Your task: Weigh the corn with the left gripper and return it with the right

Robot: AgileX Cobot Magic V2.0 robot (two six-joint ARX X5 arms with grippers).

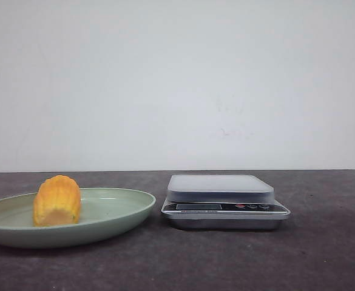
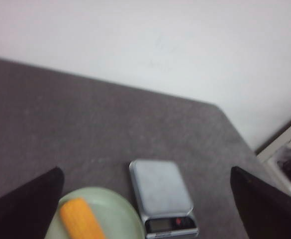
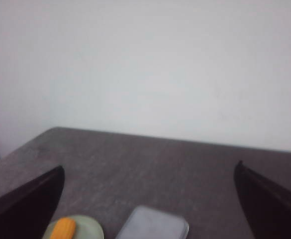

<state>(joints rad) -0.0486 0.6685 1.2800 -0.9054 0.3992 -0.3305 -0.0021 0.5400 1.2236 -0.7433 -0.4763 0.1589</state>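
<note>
The corn [image 1: 57, 200], a stubby yellow-orange cob piece, lies on a pale green plate [image 1: 119, 209] at the left of the table. It also shows in the left wrist view [image 2: 81, 220] and the right wrist view [image 3: 63, 229]. A grey digital kitchen scale [image 1: 224, 201] with nothing on it stands right of the plate; it also shows in the left wrist view [image 2: 161, 195] and the right wrist view [image 3: 154, 225]. My left gripper [image 2: 146, 199] is open, high above and short of the plate and scale. My right gripper [image 3: 149, 199] is open, also high and far back. Neither gripper shows in the front view.
A dark grey table [image 1: 323, 254] runs to a white wall [image 1: 177, 79]. In the left wrist view a pale shelf or box [image 2: 289, 159] with dark items stands beyond the table's right edge.
</note>
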